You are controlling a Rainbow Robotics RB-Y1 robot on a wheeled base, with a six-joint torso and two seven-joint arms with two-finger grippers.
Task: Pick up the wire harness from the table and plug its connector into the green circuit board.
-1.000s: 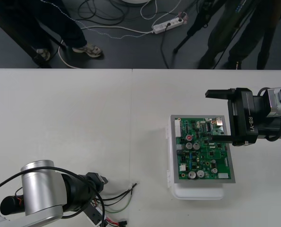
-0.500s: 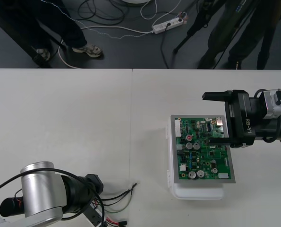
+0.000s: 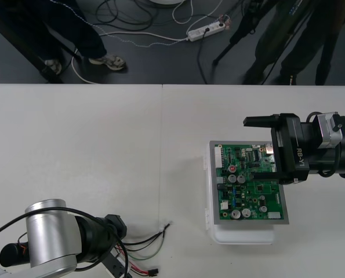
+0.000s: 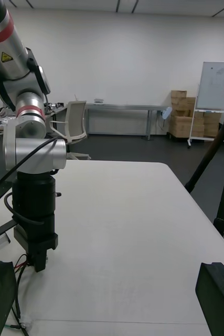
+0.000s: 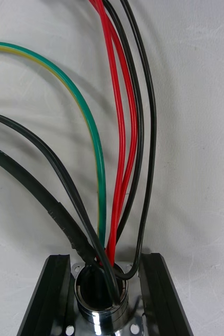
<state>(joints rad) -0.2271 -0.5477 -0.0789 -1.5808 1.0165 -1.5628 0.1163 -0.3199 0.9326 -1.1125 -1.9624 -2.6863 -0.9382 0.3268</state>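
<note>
Here, pale counter [image 3: 73,145] meets dark floor [image 3: 160,58] at the far edge. Near left, the left gripper [image 5: 105,260] clamps the harness [image 3: 146,243] socket [image 5: 101,310]; the right gripper [image 3: 250,147], jaws apart, hovers over the board [image 3: 242,191].

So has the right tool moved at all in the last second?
Yes. The right tool has crept toward the robot's left and slightly nearer the robot, reaching further over the green circuit board.
</note>
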